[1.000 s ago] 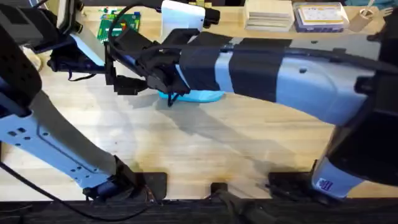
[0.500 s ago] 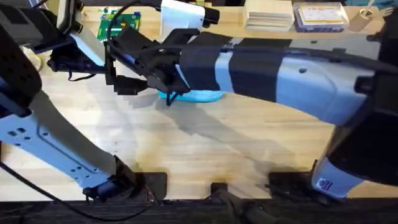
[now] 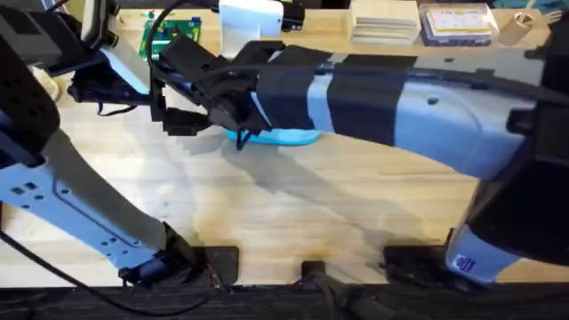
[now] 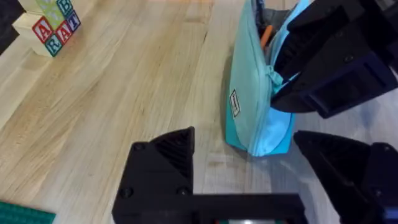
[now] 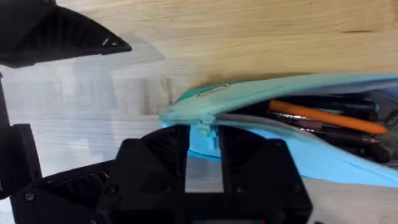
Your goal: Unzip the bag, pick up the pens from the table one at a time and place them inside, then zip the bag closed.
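The light blue bag [image 3: 283, 137] lies on the wooden table [image 3: 293, 209] at the far middle. Its zipper is partly open, and an orange pen [image 5: 323, 118] lies inside among darker pens. My right gripper [image 5: 204, 142] reaches across from the lower right and is closing on the small teal pull tab [image 5: 205, 129] at the bag's left end. In the overhead view the right gripper [image 3: 242, 135] hangs over that end. My left gripper [image 4: 249, 168] stands open just off the same end of the bag [image 4: 252, 106], touching nothing.
Lettered wooden blocks [image 4: 53, 25] sit on the table to the left of the bag. A green circuit board [image 3: 169, 36], a white object [image 3: 252, 18] and flat boxes [image 3: 384, 20] line the far edge. Bare wood lies in front of the bag.
My left arm and the bag hold still; my right gripper has moved slightly and is closing. The white object at the far edge has shifted slightly to the left.
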Action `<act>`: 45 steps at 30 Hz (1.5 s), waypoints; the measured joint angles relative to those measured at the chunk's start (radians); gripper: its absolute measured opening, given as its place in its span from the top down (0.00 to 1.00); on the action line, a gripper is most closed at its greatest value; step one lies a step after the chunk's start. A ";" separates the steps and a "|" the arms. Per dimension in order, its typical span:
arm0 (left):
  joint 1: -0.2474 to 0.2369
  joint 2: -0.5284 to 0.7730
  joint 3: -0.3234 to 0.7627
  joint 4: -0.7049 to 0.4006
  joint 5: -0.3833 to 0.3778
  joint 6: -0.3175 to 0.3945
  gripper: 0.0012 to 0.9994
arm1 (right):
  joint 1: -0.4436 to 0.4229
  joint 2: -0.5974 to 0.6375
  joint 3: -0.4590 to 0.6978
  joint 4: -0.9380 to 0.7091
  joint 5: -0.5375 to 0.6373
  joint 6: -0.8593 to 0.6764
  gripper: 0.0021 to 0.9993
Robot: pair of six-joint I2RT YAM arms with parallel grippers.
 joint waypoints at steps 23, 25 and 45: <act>0.000 0.000 0.000 0.000 0.000 0.000 0.01 | 0.000 0.000 0.000 0.002 0.005 -0.013 0.97; 0.000 0.000 0.000 0.000 0.000 0.000 0.01 | 0.000 0.000 0.000 -0.001 0.005 -0.014 0.97; 0.000 0.000 0.000 0.000 0.000 0.000 0.01 | 0.004 -0.027 0.002 -0.074 0.007 -0.051 0.97</act>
